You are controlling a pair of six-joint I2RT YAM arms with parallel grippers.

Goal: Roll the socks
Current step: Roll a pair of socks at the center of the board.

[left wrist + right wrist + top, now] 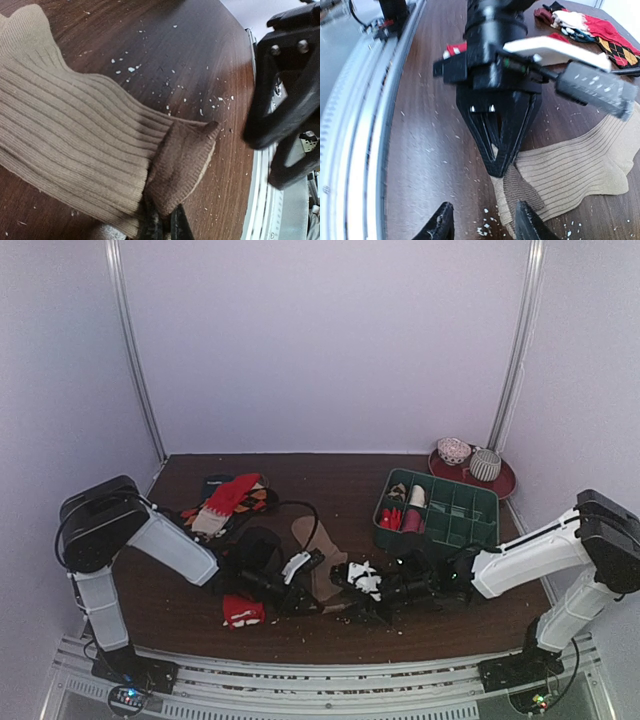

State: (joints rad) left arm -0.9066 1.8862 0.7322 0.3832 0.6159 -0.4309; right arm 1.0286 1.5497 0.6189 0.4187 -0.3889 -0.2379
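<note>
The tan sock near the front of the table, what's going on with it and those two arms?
The left gripper is shut on the darker end of the tan sock, which lies flat and unrolled on the table. The right gripper faces it close by at that same end, jaws open with nothing gripped. A red sock sits as a small bundle near the front edge.
</note>
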